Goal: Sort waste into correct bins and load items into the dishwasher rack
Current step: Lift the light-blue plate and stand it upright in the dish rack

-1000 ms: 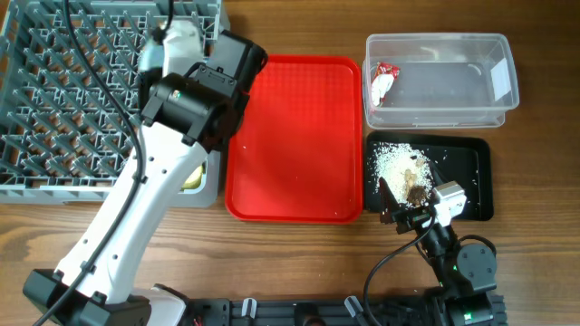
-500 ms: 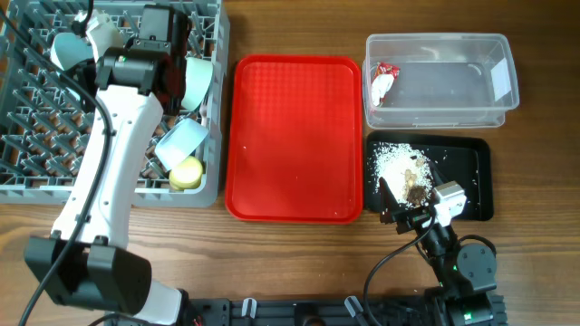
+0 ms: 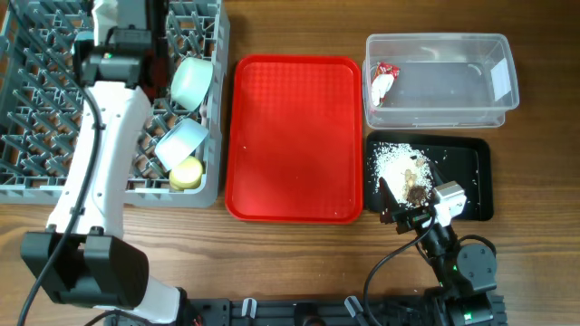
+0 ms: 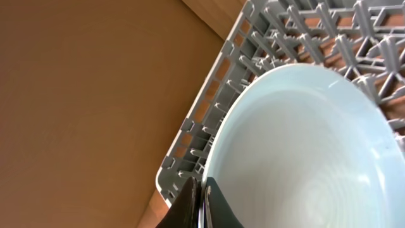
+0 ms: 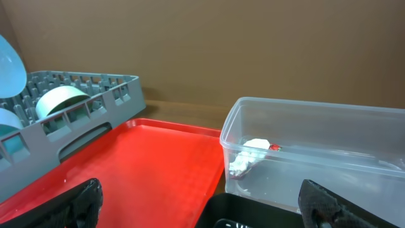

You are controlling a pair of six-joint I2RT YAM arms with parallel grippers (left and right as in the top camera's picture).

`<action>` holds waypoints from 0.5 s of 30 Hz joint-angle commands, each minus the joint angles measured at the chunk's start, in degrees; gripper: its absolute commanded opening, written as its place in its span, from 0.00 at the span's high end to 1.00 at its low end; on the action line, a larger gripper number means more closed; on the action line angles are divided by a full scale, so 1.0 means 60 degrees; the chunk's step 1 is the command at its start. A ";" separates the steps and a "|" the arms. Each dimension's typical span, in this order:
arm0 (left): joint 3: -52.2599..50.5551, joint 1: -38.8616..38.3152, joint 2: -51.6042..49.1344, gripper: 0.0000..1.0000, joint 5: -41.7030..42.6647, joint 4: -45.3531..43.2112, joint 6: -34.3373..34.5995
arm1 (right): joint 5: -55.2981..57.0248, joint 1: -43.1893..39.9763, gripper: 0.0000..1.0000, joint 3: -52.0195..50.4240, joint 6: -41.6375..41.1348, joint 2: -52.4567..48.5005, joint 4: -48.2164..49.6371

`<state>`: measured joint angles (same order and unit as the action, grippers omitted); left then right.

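Seemingly against plate (image 4: 304, 158): closed end effector (image 4: 201, 189)

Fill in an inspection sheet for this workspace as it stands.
Surface: wooden table.
Job's things: plate held above rack; bowl, smaller pale dish and yellow cup in rack; wrapper in clear tub; rice crumbs and brown bits in black tray; spoon and fork not seen.
Clutter: red tray, nothing on it.
Grippers: left gripper shut on plate rim; right gripper open at black tray's near edge.
Cables: black cable along left arm; another by right arm.
Surroundings: brown wall.
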<state>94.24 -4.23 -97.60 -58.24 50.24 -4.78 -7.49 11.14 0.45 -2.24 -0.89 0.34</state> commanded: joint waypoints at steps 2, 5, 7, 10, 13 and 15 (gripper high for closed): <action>0.0036 0.0335 -0.0113 0.96 0.0882 -0.0029 -0.0561 | -0.0113 -0.0055 0.00 -0.0025 0.0117 0.0102 0.0051; 0.0036 0.0313 -0.0113 0.96 0.1107 -0.0146 -0.0525 | -0.0109 -0.0055 0.00 -0.0025 0.0120 0.0095 0.0044; 0.0036 0.0313 -0.0109 0.96 0.1089 -0.0168 -0.0350 | -0.0113 -0.0055 0.00 -0.0025 0.0120 0.0076 0.0047; 0.0036 0.0317 -0.0109 0.96 0.0291 0.0554 0.1421 | -0.0113 -0.0055 0.00 -0.0025 0.0120 0.0076 0.0047; 0.0036 0.0317 -0.0109 0.96 0.0302 0.1548 0.2922 | -0.0113 -0.0055 0.00 -0.0025 0.0124 0.0076 0.0047; 0.0036 0.0317 -0.0109 0.96 0.0306 0.2047 0.3617 | -0.0113 -0.0058 0.00 -0.0025 0.0124 0.0076 0.0047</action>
<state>94.24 -2.28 -97.62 -54.48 58.96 4.21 -7.51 11.14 0.45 -2.24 -0.89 0.34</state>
